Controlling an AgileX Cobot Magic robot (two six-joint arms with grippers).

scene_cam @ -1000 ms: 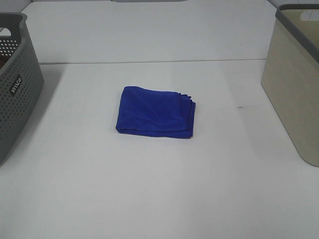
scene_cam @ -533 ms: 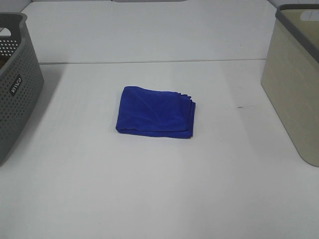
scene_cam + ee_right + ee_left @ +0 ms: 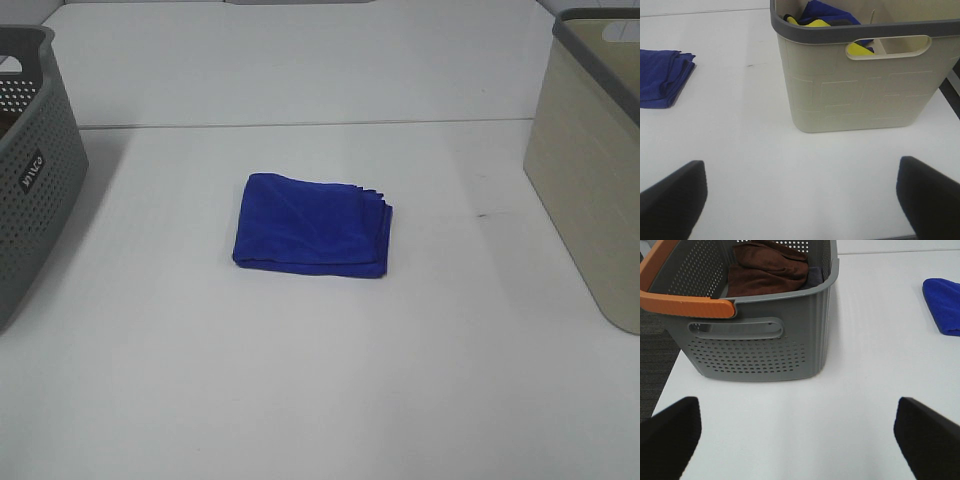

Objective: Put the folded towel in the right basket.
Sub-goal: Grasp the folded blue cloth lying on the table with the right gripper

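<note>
From the high camera I see the folded towel, deep blue, lying flat on the white table. Its stacked loose edges face the right basket. That basket is beige with a dark grey rim, and it stands well apart from the towel on the towel's right. A perforated grey basket stands well apart from the towel on the opposite side, so the towel sits between the two, touching neither. A thin seam in the table surface runs behind the towel, on its far side from the camera.

Neither arm shows in the high view. On the left wrist feed the left gripper hangs above bare table with its jaws released and spread wide. Its two dark fingers sit at the edges of the picture. Ahead of it is the grey basket, on the side away from the towel, with an orange handle and a brown cloth inside.

On the right wrist feed the right gripper is also released, jaws wide apart above bare table. It faces the right basket, where I can make out a blue cloth and a yellow cloth. The towel lies off to one side of that basket, well clear of both grippers.
</note>
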